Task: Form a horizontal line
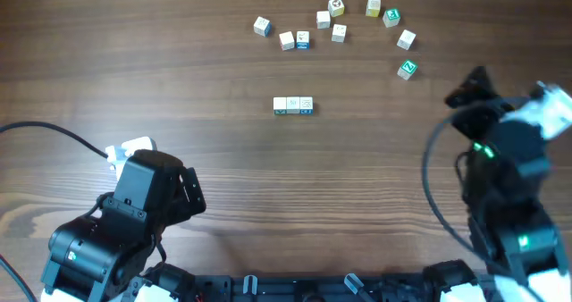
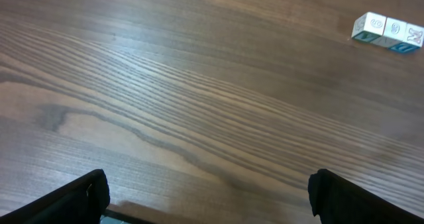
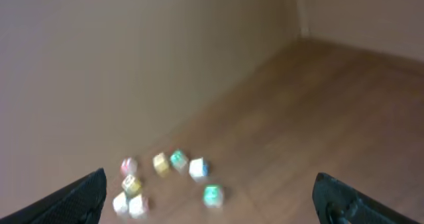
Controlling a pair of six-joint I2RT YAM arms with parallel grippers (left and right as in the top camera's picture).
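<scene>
Three white cubes formed the horizontal line, edge to edge near the middle of the dark wood-grain bench. Loose cubes lay scattered towards the far edge (blurred in the right wrist view, beside a plain beige wall). Left hand and right hand were both spread, holding nothing.

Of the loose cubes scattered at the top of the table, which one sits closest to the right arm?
The cube with the green top face that lies lowest in the scatter. It sits alone below the others, on the side nearest the right arm.
</scene>
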